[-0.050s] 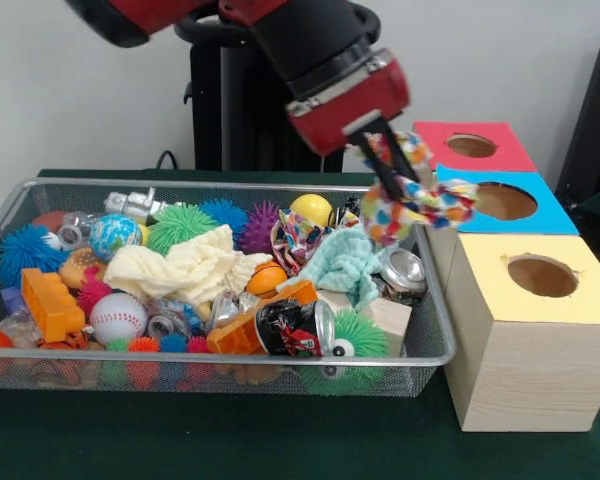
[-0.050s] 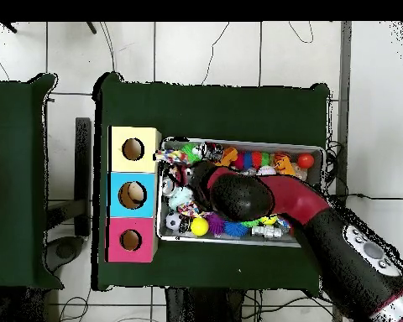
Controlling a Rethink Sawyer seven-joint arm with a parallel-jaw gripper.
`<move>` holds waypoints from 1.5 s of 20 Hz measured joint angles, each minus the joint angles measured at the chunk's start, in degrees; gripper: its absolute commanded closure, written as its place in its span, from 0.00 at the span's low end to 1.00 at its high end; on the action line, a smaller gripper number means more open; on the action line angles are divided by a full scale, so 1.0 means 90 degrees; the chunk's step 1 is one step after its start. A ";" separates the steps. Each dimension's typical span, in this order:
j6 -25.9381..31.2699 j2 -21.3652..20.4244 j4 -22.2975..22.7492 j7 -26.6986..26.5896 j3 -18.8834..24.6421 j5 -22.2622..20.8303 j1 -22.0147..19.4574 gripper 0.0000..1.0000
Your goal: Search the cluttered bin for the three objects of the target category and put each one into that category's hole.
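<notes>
Multicoloured polka-dot cloth (image 1: 412,196) dangling above the right end of the wire bin (image 1: 435,345), clear of the clutter so as not to snag on the way out. Black fingers (image 1: 384,168) clamping its bunched middle, loose folds hanging on either side. Hanging just beside the blue box (image 1: 545,212), probably heading for one of the three holes; which hole matches the category cannot be told. Red box (image 1: 492,132) sitting behind, yellow box (image 1: 581,301) in front, all lined up along the bin's end for a short carry. Baseball (image 1: 117,316), crushed can (image 1: 294,328) and cream cloth (image 1: 185,266) lying below among other toys, waiting in the bin.
</notes>
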 measured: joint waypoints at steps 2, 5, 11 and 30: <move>-0.0169 -0.0102 0.0001 0.0001 -0.0112 0.0012 0.0342 1.00; -0.0341 -0.0231 0.0002 0.0012 -0.0275 0.0070 0.0762 1.00; -0.0580 -0.0418 0.0002 0.0022 -0.0776 0.0238 0.1537 1.00; -0.1086 -0.0444 -0.0031 0.0022 -0.2559 0.0703 0.2862 1.00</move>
